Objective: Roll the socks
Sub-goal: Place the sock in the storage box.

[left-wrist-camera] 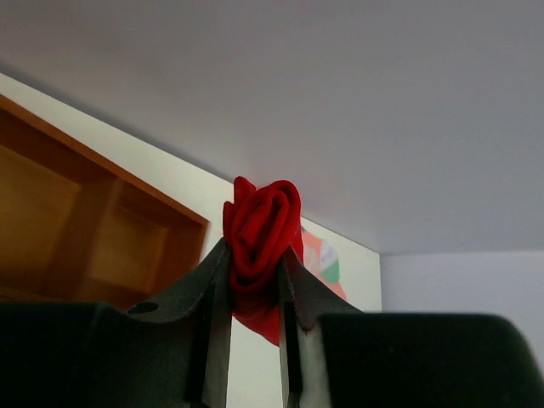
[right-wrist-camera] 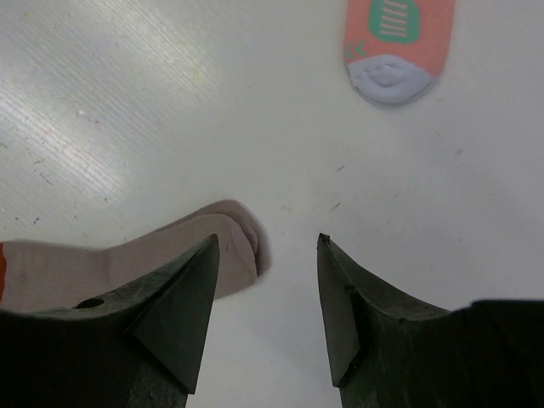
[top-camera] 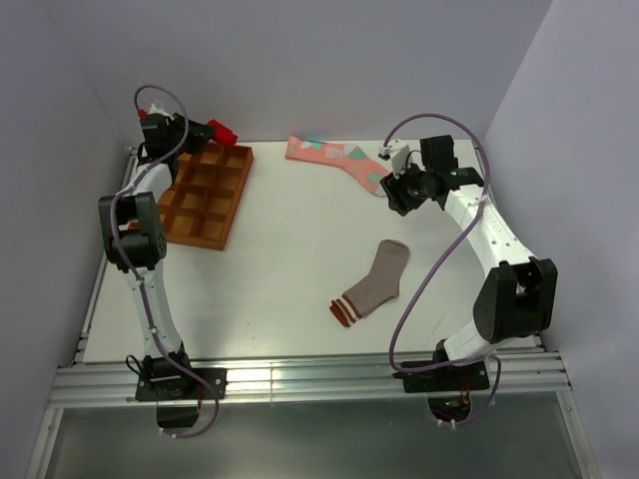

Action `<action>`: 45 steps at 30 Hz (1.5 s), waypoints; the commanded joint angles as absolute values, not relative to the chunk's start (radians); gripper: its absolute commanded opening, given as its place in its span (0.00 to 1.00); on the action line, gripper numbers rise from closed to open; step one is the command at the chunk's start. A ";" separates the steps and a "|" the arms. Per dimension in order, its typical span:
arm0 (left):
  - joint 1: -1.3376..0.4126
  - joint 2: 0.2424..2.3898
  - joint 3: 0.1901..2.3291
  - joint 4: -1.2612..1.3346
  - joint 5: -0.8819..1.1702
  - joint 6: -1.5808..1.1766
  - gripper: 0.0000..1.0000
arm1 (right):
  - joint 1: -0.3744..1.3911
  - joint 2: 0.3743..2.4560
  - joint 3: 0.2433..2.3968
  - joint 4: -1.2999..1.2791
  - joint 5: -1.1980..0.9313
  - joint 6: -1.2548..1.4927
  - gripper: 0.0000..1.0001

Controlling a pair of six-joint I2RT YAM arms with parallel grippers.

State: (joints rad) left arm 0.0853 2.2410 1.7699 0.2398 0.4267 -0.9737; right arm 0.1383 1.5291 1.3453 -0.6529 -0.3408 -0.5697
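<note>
Over the far left corner of the table (top-camera: 280,269), the left gripper (top-camera: 211,130) is clamped on the red sock (top-camera: 223,131). In the left wrist view the red sock (left-wrist-camera: 263,223) shows as a tight roll pinched between the two dark fingers (left-wrist-camera: 212,289), with a loose flap hanging below them. It is held in the air by the far edge of the wooden tray (top-camera: 240,195). This tray is divided into a grid of compartments and lies along the table's left edge.

The salmon-pink sock (top-camera: 334,158) lies flat against the far edge, right of the middle, its toe pointing toward the right edge. The right gripper (top-camera: 398,198) hovers just beside that toe with its jaws partly open, holding nothing. From the right wrist view, the right gripper (right-wrist-camera: 266,242) has bare table between its fingers. The pale toe of the salmon-pink sock (right-wrist-camera: 395,42) sits beyond them, and the toe of the grey-brown sock (right-wrist-camera: 127,263) lies beside the left finger.

The grey-brown sock (top-camera: 377,284) lies flat and unrolled toward the near edge, right of the middle, with its striped cuff nearest the arms.
</note>
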 commanded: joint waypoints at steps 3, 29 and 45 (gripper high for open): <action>0.141 2.368 1.902 0.258 0.497 -0.988 0.00 | 0.127 1.532 1.368 -0.623 -0.336 -0.581 0.56; 0.186 2.571 2.178 -0.127 0.256 -1.026 0.00 | 0.126 1.554 1.338 -0.618 -0.344 -0.595 0.55; 0.163 2.655 2.344 -0.391 0.170 -0.999 0.00 | 0.126 1.565 1.348 -0.643 -0.353 -0.595 0.54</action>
State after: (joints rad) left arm 0.1619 2.6209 2.3119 -0.2825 0.2478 -1.0336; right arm 0.1337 1.5539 1.3392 -0.6441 -0.3416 -0.5858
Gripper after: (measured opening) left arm 0.264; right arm 0.544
